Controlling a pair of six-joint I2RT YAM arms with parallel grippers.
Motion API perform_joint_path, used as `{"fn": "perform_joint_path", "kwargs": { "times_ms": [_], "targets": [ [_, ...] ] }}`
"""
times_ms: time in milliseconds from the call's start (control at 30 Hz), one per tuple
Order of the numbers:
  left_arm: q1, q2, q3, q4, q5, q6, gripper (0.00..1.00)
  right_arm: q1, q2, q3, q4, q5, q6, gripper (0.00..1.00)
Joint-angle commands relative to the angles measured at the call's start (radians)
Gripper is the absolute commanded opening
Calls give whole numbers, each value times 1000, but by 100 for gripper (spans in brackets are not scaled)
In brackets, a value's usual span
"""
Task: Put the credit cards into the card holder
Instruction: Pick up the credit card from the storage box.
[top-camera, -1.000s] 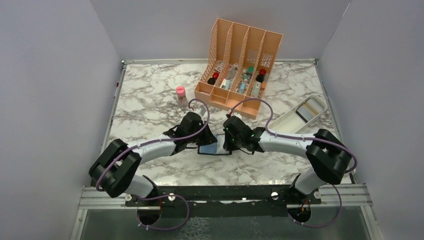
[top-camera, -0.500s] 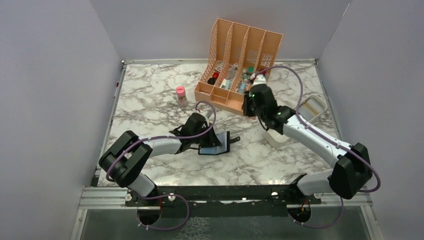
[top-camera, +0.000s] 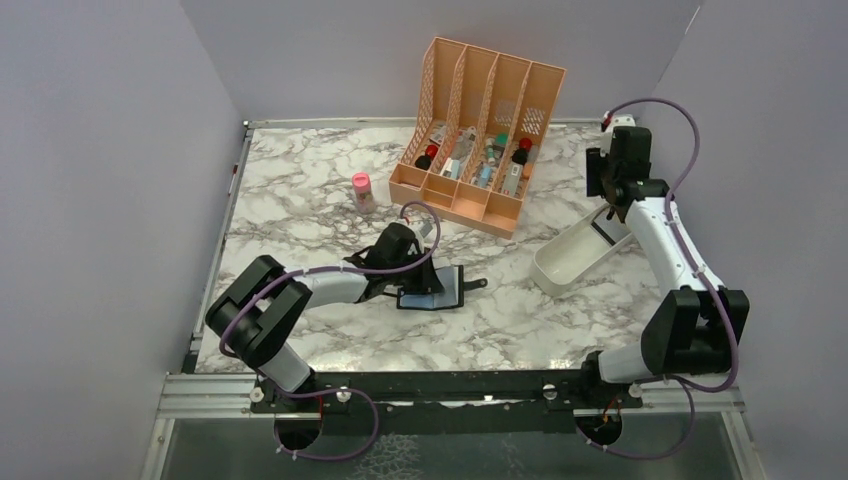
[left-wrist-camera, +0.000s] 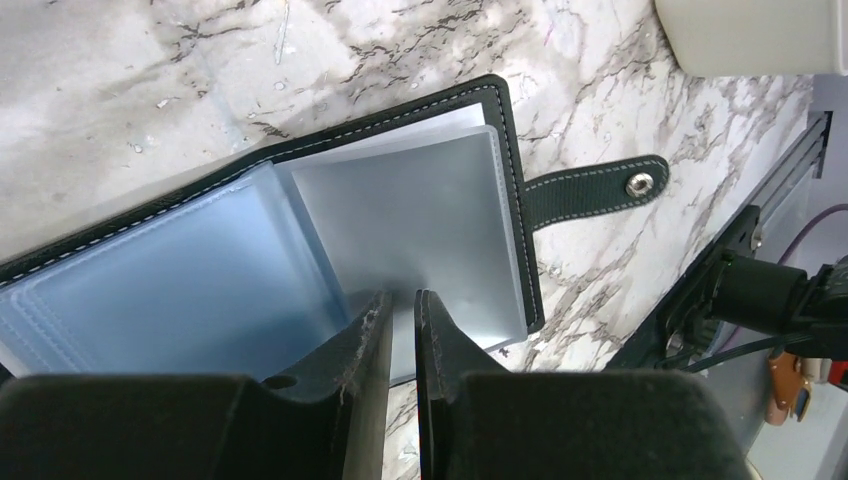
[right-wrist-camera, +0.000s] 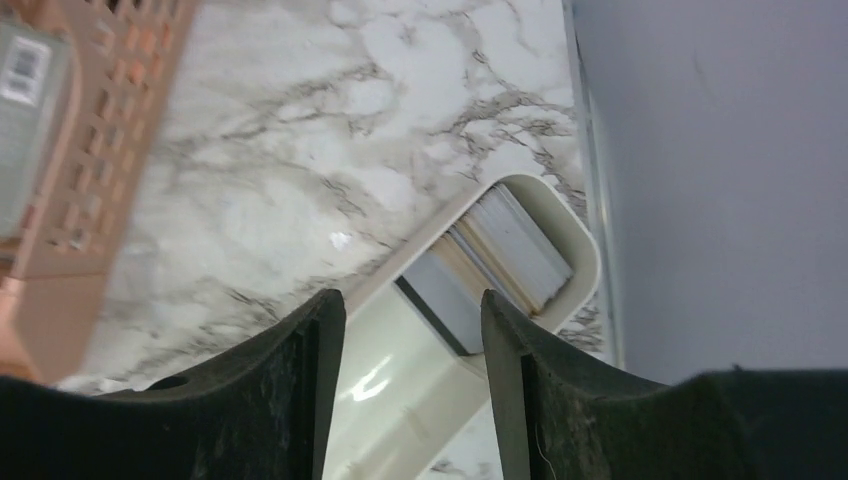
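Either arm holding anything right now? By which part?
Left gripper holds nothing, just rests on the open card holder, jaws almost shut. Right gripper holds nothing, jaws open above the credit cards in the white tray.

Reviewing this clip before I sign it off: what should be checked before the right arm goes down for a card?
1. The card holder lies open, sleeves up: ok.
2. The left gripper rests on the open card holder: ok.
3. The right gripper is open and empty: ok.
4. The credit cards lie stacked at one end of the white tray, below the right gripper: ok.
5. Top card separable from the stack: cannot tell.
6. A free sleeve for it: cannot tell.
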Motion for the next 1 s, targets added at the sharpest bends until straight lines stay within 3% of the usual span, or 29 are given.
{"fn": "perform_joint_path", "kwargs": {
  "times_ms": [0, 400, 967],
  "targets": [
    [-6, 11, 16, -6, 20, 40, 18, -32, 17, -45, 4, -104, -263, 59],
    [-5, -17, 20, -52, -34, 62, 18, -158, 206, 18, -141, -175, -408, 59],
    [-5, 5, 12, -23, 7, 45, 19, -181, 324, -26, -12, -71, -541, 62]
  ]
}}
